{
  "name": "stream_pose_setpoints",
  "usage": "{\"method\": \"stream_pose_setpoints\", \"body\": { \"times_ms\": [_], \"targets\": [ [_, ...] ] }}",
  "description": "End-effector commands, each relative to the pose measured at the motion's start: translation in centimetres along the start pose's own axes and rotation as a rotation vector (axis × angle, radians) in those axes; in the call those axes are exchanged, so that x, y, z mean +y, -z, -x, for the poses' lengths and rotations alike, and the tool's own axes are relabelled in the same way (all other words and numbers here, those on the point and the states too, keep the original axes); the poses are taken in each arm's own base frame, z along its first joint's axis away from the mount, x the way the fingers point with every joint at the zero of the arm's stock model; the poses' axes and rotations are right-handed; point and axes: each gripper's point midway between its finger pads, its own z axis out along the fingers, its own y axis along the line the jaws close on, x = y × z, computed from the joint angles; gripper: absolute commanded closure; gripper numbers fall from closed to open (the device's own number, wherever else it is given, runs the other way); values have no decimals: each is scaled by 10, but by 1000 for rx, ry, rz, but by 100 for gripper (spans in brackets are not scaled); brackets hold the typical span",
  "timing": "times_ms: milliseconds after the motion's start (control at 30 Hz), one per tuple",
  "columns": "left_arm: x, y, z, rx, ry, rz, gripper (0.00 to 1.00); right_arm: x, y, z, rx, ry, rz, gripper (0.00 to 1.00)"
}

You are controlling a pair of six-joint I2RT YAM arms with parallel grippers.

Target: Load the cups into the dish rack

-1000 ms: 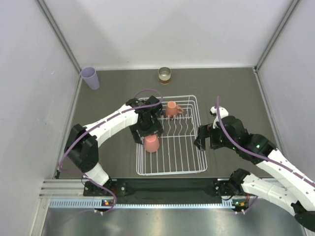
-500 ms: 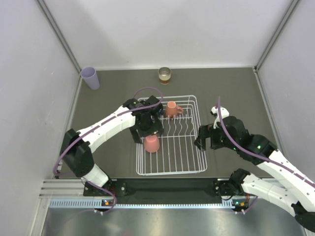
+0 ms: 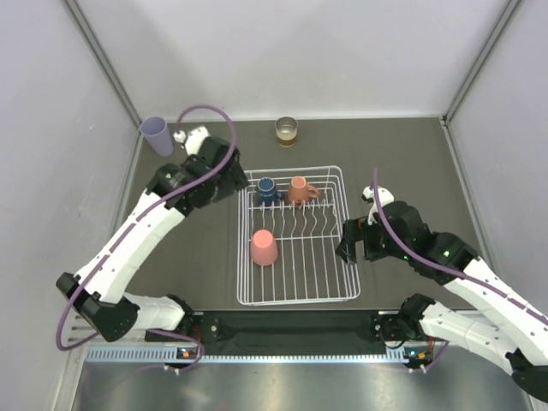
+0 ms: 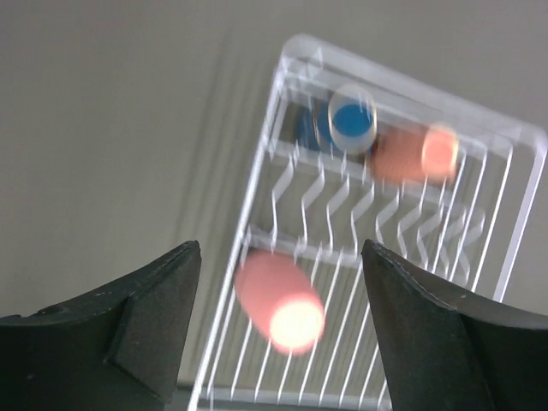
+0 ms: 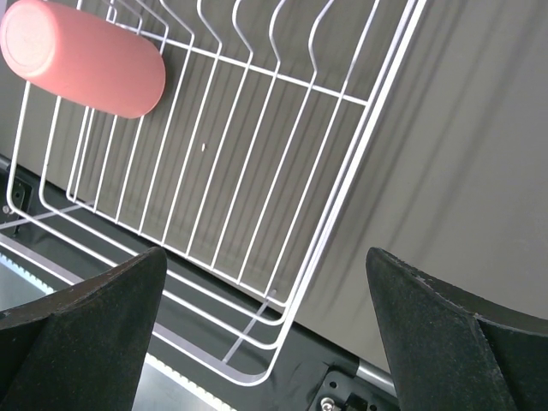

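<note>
Table (image 3: 411, 163): dark grey, with the rack and two loose cups on it.
Dish rack (image 3: 298, 300): white wire, in the middle of the table, between the two arms.
Left gripper (image 4: 276, 250): hung above the table, just left of the rack's far left corner; jaws spread wide, holding nothing.
Right gripper (image 5: 265, 257): hung just beside the rack's right side; jaws spread wide, holding nothing.
Pink cup (image 3: 264, 247): stood upside down inside the rack, by its left side.
Orange mug (image 3: 298, 189): inside the rack at its far end.
Blue mug (image 3: 266, 189): in the rack's far left corner, just left of the orange mug.
Purple cup (image 3: 156, 135): on the table, far left corner, outside the rack.
Brown cup (image 3: 286, 130): on the table by the far wall, outside the rack.
</note>
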Motion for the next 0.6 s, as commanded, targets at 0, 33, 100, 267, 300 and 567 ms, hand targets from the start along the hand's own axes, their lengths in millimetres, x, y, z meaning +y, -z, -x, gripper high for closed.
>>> {"method": "stream_pose_setpoints", "body": {
  "times_ms": [0, 33, 100, 267, 300, 567],
  "targets": [
    [12, -8, 81, -230, 10, 53, 20, 6, 1, 9, -36, 11, 32, 0],
    [12, -14, 95, -248, -20, 58, 20, 6, 2, 9, -39, 11, 35, 0],
    [19, -22, 135, -341, -50, 71, 20, 8, 3, 9, -39, 12, 47, 0],
    [30, -49, 206, -554, -119, 143, 22, 10, 5, 8, -41, 16, 62, 0],
    [32, -59, 215, -585, -160, 165, 26, 9, 6, 8, -43, 16, 62, 0],
    [56, -143, 288, -679, -193, 146, 46, 13, 2, 5, -19, 26, 81, 0]
  ]
}}
